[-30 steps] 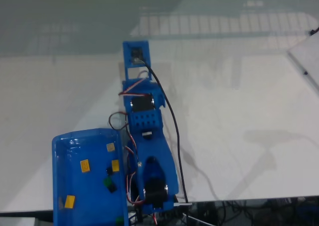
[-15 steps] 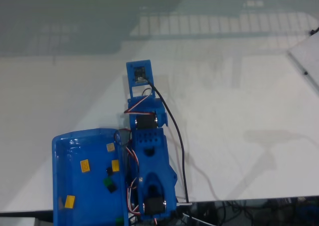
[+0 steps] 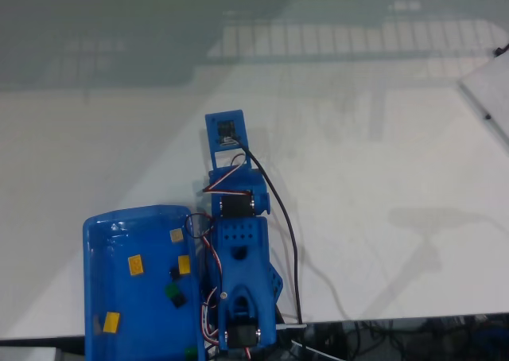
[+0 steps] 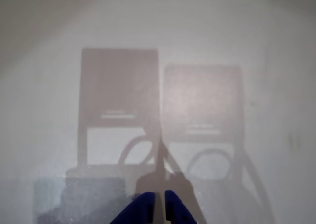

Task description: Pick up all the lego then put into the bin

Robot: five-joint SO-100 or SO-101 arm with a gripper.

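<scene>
Lego (image 3: 136, 265) stays in the bin (image 3: 107, 230); the arm (image 3: 241, 265) has drawn back, jaws pressed together.

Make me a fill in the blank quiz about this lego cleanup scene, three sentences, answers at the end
The lego bricks all lie inside the ____ bin.
The gripper holds ____ between its blue fingertips.
In the fixed view, the bin sits to the ____ of the arm.

Missing words: blue; nothing; left

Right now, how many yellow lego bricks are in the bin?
3 in the bin: one by the right rim, one mid-tray, one lower left. The arm may hide others.
</scene>
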